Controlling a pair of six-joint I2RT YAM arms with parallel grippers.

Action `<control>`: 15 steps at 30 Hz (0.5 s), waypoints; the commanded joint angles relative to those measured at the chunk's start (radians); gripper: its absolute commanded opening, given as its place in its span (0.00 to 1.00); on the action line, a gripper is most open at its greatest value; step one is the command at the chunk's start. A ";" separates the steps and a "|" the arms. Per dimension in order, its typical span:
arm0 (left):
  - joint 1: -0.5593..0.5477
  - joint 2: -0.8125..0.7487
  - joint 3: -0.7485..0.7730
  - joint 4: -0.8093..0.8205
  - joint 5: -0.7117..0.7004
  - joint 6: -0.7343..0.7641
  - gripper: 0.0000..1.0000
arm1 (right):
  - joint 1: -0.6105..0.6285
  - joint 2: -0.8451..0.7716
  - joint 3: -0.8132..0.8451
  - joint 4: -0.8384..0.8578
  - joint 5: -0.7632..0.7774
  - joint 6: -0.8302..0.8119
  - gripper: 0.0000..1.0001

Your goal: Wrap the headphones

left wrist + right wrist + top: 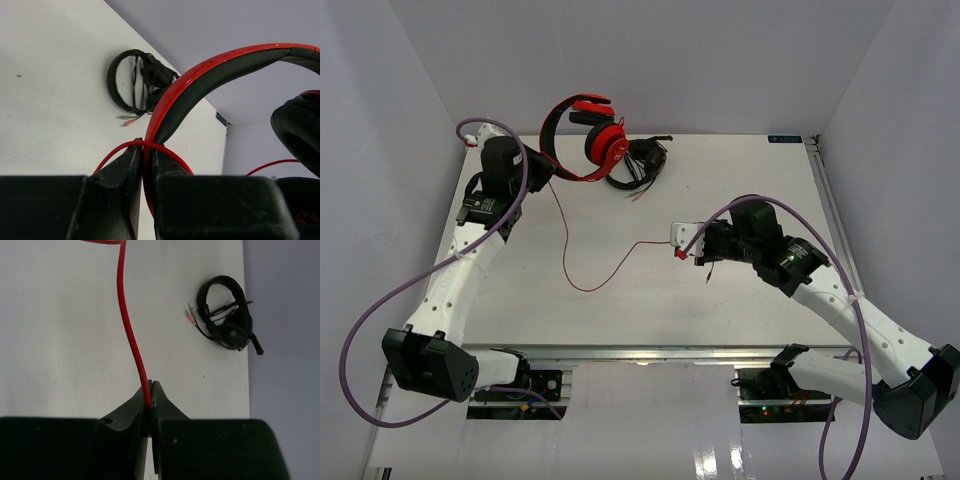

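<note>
The red headphones [603, 140] hang in the air at the table's back left, held by the middle of their red headband [210, 75]. My left gripper [146, 147] [542, 172] is shut on the middle of that headband. A loop of the thin red cable [172, 152] lies across its fingertips. One black ear pad [300, 130] shows at the right of the left wrist view. From there the cable [568, 265] sags down onto the table and rises to my right gripper [680, 246] near the middle. That gripper [150, 395] is shut on the cable [126, 320] close to its end.
Black headphones [640, 165] with a bundled black cable and coloured plugs lie at the back centre, just right of the red pair; they also show as black headphones [137, 82] and black headphones [225, 315]. White walls close in the table [750, 180] on the left, back and right.
</note>
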 commanded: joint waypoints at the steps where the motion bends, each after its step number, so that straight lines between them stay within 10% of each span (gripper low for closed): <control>1: -0.001 -0.072 -0.036 0.004 0.000 0.074 0.00 | -0.015 0.004 -0.060 0.086 0.151 0.061 0.08; 15: -0.005 -0.250 -0.393 -0.307 0.429 0.457 0.00 | -0.338 -0.051 -0.303 0.393 0.254 0.412 0.08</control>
